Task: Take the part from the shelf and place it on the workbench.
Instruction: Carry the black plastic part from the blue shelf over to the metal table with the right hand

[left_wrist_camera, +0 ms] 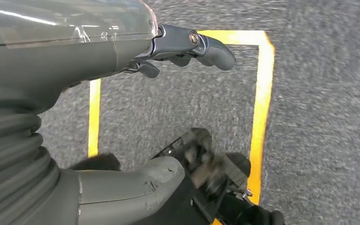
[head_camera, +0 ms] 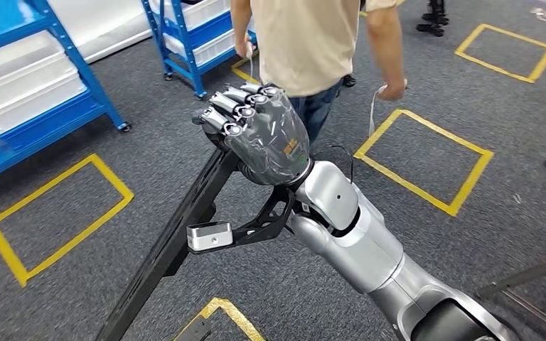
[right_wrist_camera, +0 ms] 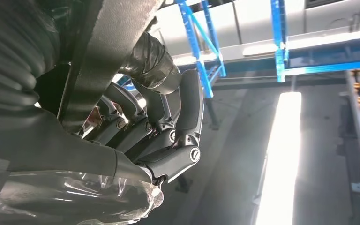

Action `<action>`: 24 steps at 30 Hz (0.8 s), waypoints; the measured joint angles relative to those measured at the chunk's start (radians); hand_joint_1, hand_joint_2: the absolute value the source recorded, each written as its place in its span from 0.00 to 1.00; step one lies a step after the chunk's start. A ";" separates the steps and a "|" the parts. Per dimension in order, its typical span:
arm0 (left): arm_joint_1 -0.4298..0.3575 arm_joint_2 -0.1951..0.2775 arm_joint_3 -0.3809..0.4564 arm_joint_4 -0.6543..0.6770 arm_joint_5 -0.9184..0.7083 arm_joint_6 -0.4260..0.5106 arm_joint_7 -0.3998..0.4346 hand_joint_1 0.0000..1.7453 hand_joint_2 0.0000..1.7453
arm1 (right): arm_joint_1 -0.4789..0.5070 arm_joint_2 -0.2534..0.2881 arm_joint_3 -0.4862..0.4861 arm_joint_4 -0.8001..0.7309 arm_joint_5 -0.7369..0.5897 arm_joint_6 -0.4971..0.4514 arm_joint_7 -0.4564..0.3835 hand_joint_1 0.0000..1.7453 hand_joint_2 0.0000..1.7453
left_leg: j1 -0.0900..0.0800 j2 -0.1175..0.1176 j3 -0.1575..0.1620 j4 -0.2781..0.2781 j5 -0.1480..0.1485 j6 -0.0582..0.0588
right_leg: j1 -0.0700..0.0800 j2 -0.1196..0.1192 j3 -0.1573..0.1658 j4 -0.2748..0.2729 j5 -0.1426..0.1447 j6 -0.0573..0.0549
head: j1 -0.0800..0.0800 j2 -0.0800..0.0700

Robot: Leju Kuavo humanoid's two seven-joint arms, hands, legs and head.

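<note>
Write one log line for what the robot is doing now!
right hand: grips black part, raised | left hand: holds nothing, over floor | person: standing ahead | shelf: to the left

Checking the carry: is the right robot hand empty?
No: in the head view the right robot hand is closed around the top of a long black part.

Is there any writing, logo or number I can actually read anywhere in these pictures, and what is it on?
No text can be read.
A small orange and green mark sits on the back of the right robot hand, too small to make out.
The long black part it holds shows no label.
The blue shelf and the yellow floor squares show no lettering.
</note>
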 joint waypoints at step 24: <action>-0.026 -0.011 0.000 0.000 -0.022 -0.018 -0.005 0.00 1.00 | 0.000 -0.006 0.006 -0.033 0.038 0.005 0.016 1.00 1.00 | 0.008 0.088 -0.077 0.209 -0.144 -0.034 | -0.010 -0.089 -0.004 0.016 -0.022 0.001 | -0.001 0.000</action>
